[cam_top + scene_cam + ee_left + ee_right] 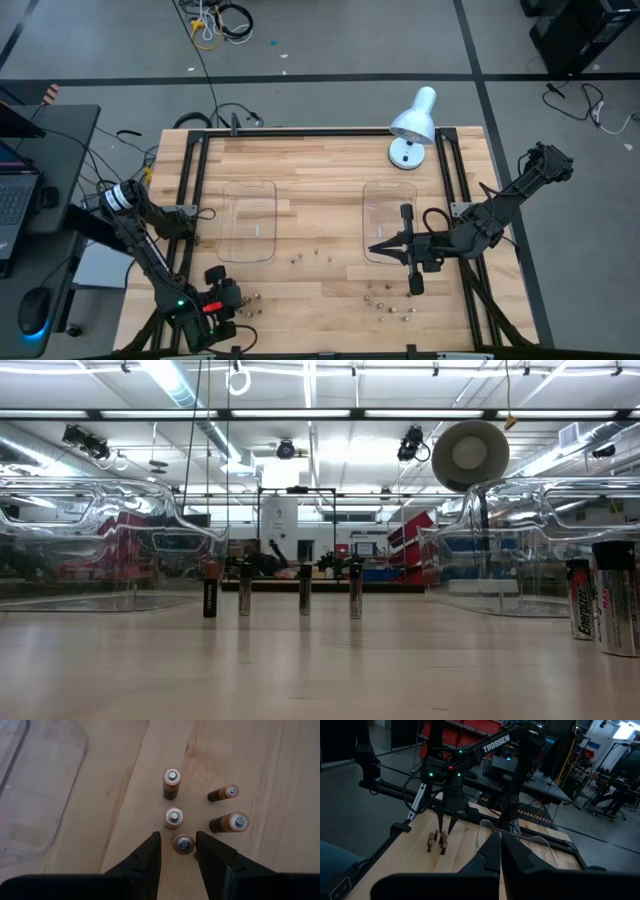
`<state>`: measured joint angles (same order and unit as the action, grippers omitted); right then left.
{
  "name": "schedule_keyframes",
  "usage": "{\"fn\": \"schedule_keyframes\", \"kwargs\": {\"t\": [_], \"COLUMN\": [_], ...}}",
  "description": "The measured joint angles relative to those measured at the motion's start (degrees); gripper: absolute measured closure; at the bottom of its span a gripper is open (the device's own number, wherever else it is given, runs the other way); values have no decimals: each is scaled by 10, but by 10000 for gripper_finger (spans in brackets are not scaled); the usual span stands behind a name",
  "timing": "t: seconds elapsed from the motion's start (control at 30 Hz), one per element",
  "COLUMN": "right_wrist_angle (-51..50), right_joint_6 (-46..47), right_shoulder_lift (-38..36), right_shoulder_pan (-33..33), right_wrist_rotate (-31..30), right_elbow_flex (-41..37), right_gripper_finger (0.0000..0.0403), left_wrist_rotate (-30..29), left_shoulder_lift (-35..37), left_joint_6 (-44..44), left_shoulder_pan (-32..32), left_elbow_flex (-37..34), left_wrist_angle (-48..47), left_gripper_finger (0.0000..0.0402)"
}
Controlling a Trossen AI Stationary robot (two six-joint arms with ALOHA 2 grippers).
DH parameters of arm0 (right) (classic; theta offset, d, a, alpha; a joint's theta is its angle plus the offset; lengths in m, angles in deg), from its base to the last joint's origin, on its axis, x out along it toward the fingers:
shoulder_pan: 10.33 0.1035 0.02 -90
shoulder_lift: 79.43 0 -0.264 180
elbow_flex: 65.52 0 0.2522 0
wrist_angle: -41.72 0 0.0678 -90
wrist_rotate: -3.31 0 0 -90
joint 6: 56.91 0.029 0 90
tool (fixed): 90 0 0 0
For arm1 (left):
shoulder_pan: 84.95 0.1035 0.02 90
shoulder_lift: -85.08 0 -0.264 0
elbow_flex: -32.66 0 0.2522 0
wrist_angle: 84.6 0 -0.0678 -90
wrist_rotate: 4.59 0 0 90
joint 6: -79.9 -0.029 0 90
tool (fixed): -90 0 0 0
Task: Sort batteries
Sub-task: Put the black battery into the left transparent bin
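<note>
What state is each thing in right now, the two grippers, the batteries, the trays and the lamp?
Left gripper: open, fingers either side of one upright battery.
Right gripper: shut, holding nothing, over the right tray.
Batteries near left gripper: upright, on the table.
Left tray: no batteries seen inside.
Right tray: no batteries seen inside.
Lamp: standing; cannot tell if lit.

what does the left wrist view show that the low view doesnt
Only the left wrist view: the left claw with its fingers open around one upright brown battery, four more brown batteries close by, and a corner of a clear tray.

Only the low view: a row of four upright batteries, two big batteries at the edge, the white lamp, both clear trays, the room behind.

Both: the wooden table and upright batteries.
</note>
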<state>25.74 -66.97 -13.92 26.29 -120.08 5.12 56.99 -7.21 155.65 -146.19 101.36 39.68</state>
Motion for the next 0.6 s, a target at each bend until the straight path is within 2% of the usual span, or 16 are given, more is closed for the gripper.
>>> {"fn": "schedule_keyframes", "kwargs": {"t": [0.2, 0.6], "right_wrist_angle": [0, 0], "right_joint_6": [0, 0], "right_shoulder_lift": [0, 0], "right_shoulder_pan": [0, 0], "right_wrist_rotate": [0, 0], "right_elbow_flex": [0, 0], "right_gripper_finger": [400, 400], "left_wrist_rotate": [0, 14], "left_shoulder_lift": [0, 0], "left_joint_6": [0, 1], "left_shoulder_pan": [0, 0], "left_elbow_flex": [0, -38], "left_wrist_angle": [-3, 52], "left_gripper_finger": [279, 279]}}
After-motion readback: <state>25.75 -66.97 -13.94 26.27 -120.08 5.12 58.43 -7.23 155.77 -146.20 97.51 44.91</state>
